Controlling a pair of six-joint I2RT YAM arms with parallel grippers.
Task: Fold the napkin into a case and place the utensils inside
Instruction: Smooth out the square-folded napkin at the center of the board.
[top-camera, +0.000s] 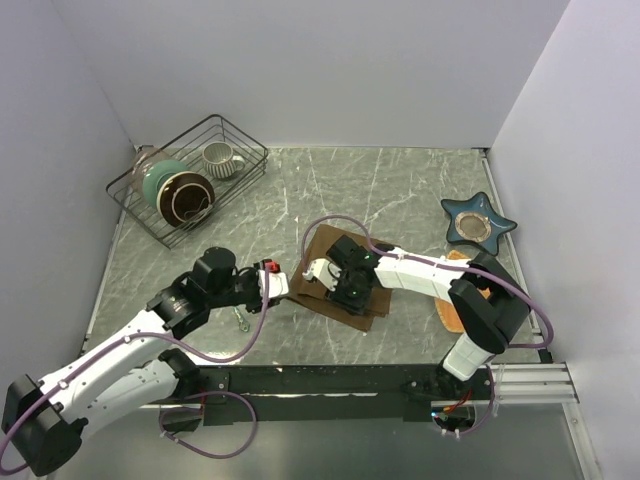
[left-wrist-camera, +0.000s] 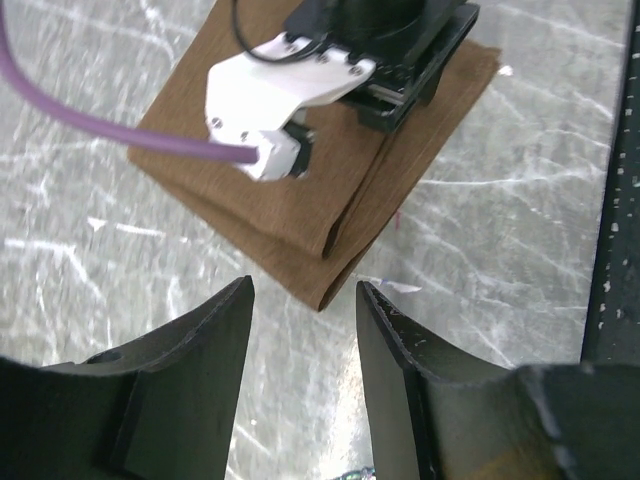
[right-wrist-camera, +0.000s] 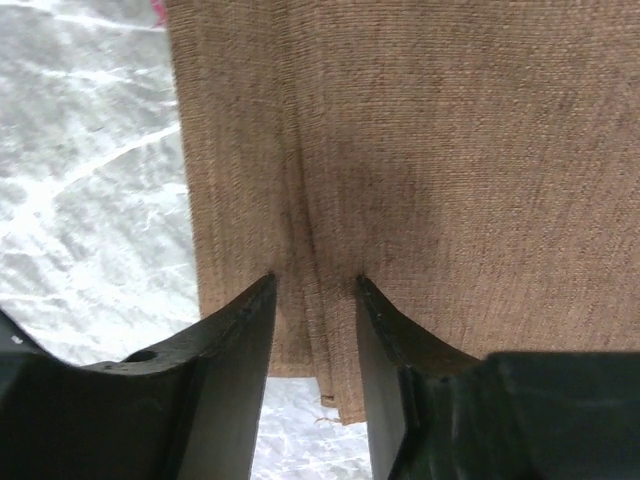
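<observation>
Here: napkin – coarse brown weave, folded rectangle – veined marble table.

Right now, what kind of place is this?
Probably a lab test cell: two robot arms bolted along a grey marble-look table, plain white walls enclosing it, and staged dishes in a black wire basket.

Matt woven cloth napkin, glossy marbled table
</observation>
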